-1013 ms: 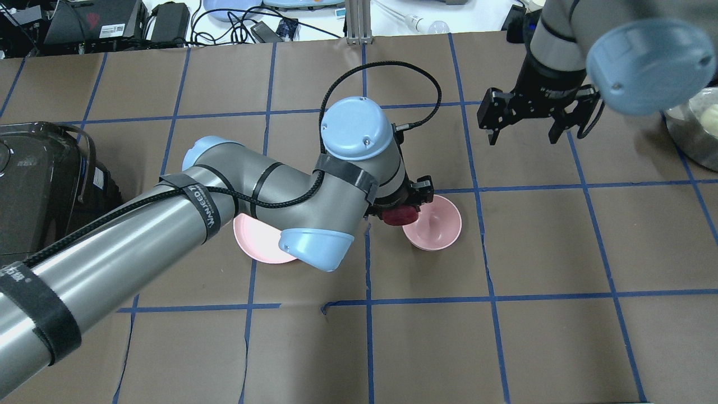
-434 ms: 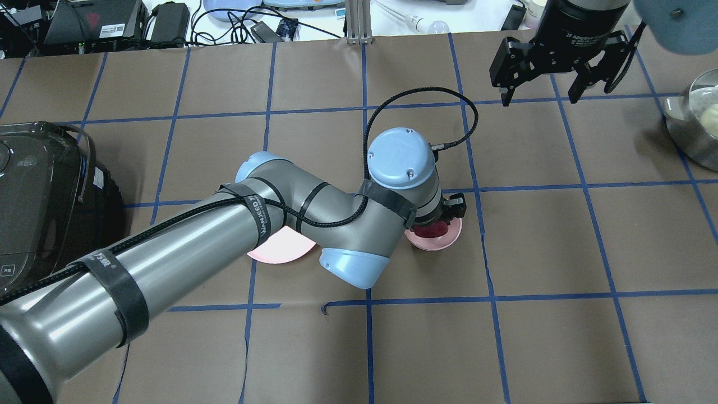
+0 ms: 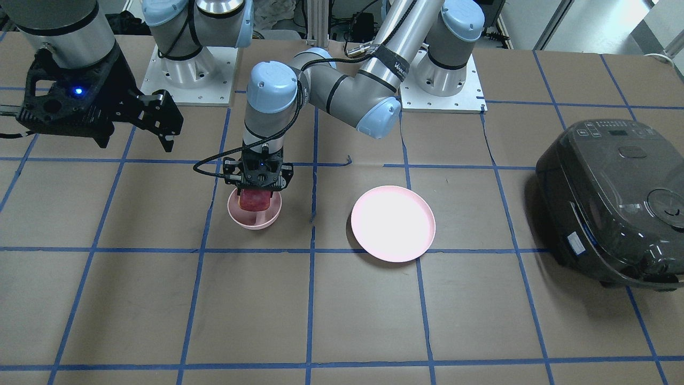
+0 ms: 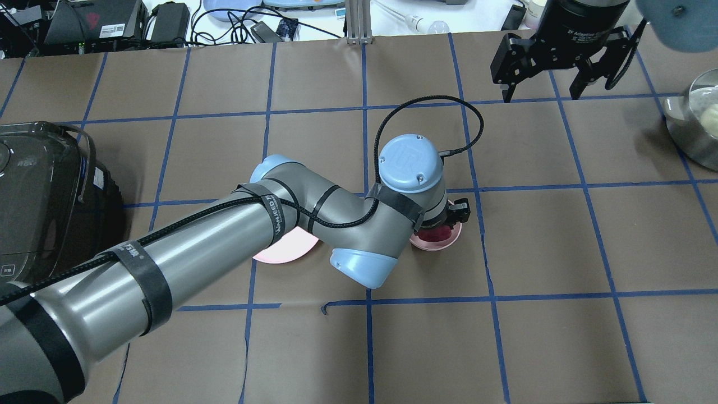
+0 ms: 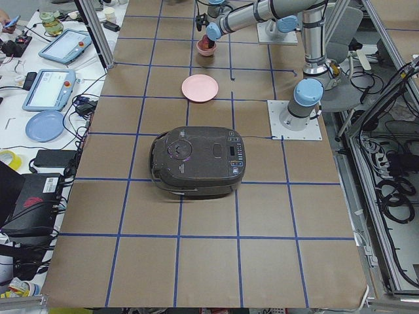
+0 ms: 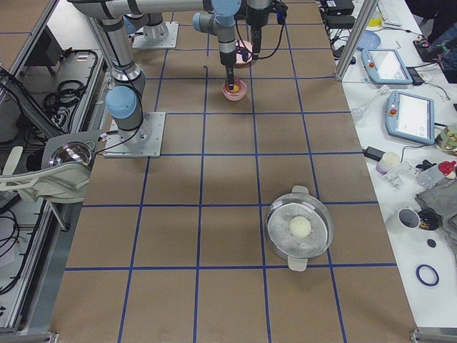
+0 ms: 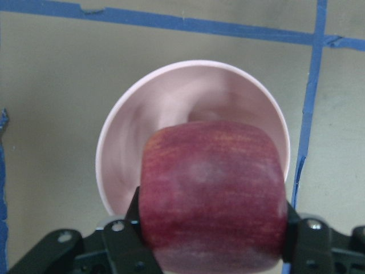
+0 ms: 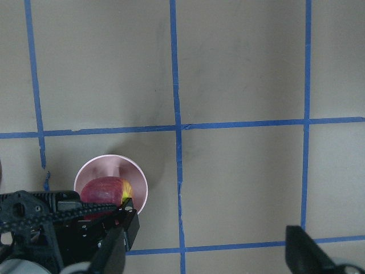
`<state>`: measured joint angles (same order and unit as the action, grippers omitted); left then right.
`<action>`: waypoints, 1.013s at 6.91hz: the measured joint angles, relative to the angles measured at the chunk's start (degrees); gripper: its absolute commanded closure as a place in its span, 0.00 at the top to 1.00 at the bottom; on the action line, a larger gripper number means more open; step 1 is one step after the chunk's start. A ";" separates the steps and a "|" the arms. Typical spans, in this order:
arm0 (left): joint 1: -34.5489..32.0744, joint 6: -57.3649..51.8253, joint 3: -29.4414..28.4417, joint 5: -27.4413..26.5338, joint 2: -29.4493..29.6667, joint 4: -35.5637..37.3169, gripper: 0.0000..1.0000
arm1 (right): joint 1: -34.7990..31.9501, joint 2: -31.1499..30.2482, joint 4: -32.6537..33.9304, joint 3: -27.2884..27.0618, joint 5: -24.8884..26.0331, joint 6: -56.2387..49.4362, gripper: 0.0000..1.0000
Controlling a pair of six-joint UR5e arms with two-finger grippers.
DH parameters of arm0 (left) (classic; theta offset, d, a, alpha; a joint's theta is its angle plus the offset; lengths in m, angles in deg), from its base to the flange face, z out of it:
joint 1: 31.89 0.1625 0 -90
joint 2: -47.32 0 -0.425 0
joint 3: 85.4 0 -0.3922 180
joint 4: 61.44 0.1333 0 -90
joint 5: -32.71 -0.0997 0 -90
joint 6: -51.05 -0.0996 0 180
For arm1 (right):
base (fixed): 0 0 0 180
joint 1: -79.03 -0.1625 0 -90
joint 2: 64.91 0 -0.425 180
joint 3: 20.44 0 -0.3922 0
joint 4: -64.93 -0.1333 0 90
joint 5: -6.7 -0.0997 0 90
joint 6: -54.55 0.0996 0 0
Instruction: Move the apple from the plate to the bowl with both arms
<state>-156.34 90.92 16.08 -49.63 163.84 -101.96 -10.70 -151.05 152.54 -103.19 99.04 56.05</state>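
My left gripper (image 3: 258, 186) is shut on the dark red apple (image 3: 255, 200) and holds it directly over the small pink bowl (image 3: 254, 220), low between its rims. In the left wrist view the apple (image 7: 214, 197) sits between both black fingers with the bowl (image 7: 131, 148) right below. In the overhead view the wrist hides most of the apple (image 4: 435, 232) and bowl (image 4: 446, 242). The wide pink plate (image 3: 393, 223) is bare, and the left arm partly covers it from overhead (image 4: 283, 249). My right gripper (image 4: 541, 95) is open and empty, raised near the table's far edge.
A black rice cooker (image 3: 614, 198) stands at the robot's left end of the table. A metal bowl with a pale ball in it (image 4: 695, 123) sits at the right edge. Blue tape lines grid the brown table cover.
My left gripper has carried the apple rightward from the bowl's left rim to over the bowl's middle. My right gripper has risen higher above the table.
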 measured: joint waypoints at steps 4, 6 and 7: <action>-0.03 -0.56 -0.19 -0.06 -1.02 -0.13 1.00 | 0.00 0.00 -0.07 0.04 0.04 0.00 1.00; 1.24 -5.01 0.67 -2.51 -4.14 -1.75 1.00 | 0.00 0.00 -0.01 0.07 0.02 0.00 1.00; 3.88 -8.77 1.94 -5.22 -7.39 -4.86 1.00 | 0.00 0.00 0.01 0.10 -0.02 0.00 1.00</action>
<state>-152.46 82.16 18.02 -54.85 156.45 -106.82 -10.70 -151.05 152.55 -103.09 99.02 56.05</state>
